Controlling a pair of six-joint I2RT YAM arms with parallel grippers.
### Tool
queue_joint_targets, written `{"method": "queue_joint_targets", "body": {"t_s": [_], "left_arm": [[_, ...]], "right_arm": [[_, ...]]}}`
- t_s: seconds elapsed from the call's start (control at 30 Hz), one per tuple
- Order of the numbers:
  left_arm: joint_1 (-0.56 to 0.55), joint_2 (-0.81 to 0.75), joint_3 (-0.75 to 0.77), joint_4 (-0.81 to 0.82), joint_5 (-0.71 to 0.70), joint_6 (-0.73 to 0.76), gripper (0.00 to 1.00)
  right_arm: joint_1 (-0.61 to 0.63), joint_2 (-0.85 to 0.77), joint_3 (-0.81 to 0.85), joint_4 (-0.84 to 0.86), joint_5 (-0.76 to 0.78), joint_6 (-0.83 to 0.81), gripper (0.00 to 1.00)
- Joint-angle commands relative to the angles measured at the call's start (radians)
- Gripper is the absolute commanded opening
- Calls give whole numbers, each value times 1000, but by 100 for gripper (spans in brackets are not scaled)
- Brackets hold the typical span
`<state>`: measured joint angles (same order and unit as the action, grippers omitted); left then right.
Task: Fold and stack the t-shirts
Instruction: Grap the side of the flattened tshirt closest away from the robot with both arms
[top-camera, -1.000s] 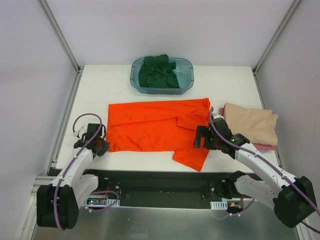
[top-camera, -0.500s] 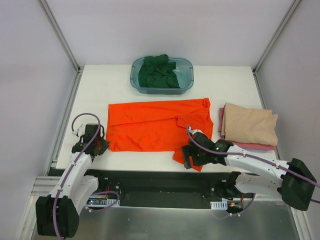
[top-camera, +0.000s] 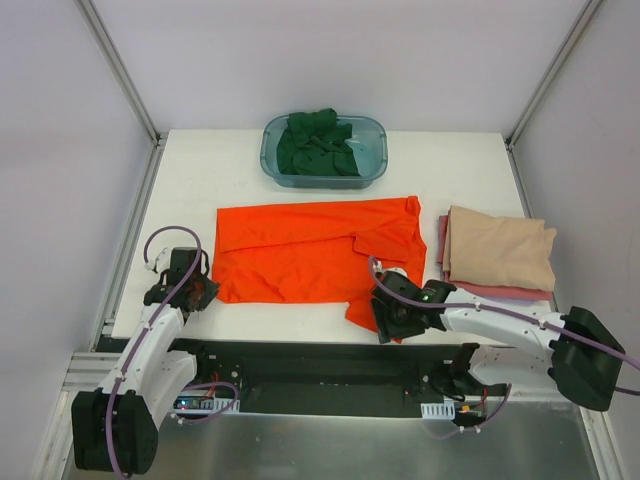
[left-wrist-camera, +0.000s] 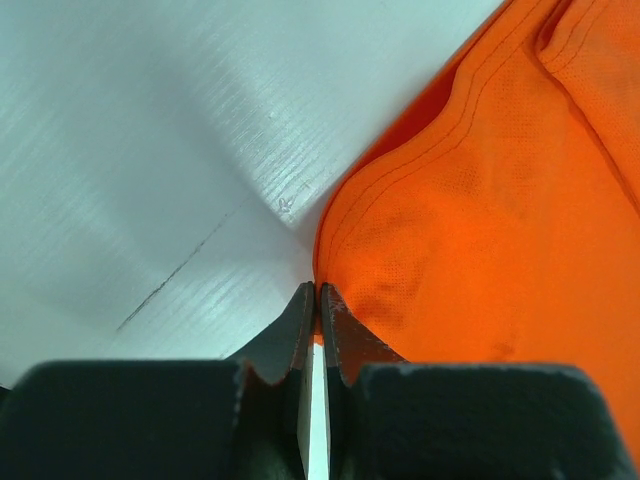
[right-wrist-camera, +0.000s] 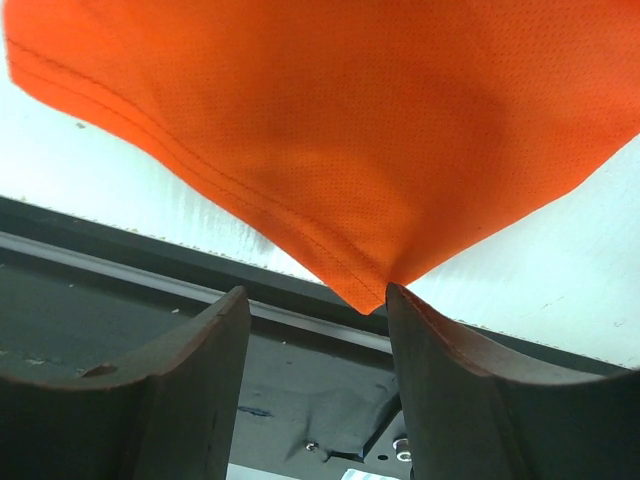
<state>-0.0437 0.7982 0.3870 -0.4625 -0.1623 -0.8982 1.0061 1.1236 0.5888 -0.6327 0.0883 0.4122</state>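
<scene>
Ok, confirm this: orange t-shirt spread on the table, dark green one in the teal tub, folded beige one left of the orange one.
Wrong side: the folded beige t-shirt lies right of the orange t-shirt, as the top external view shows. The orange one is spread on the table and the dark green t-shirt is in the teal tub.

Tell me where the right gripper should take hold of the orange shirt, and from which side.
Grip the orange shirt's near-right corner, coming in from the table's near edge. That corner tapers to a hemmed point lying at the edge, and it sits between the right gripper's parted fingers.
</scene>
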Motion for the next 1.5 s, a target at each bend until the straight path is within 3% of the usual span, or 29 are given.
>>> {"method": "queue_joint_targets", "body": {"t_s": [0.0,0.17,0.5,0.57,0.93,1.47], "left_arm": [[11,-2,23,-18,-13,16,0],[11,3,23,-18,-17,16,0],[10,4,35,-18,-5,13,0],[10,7,41,-16,0,9,0],[10,38,121,-13,-19,-21,0],[10,240,286,30,-100,-64,0]], "right_arm": [[6,50,-7,-25,23,37,59],[6,110,6,-22,60,45,54],[3,145,69,-58,157,71,13],[0,127,91,-64,174,60,0],[-179,41,221,-33,128,-78,1],[-463,237,494,51,16,-248,0]]}}
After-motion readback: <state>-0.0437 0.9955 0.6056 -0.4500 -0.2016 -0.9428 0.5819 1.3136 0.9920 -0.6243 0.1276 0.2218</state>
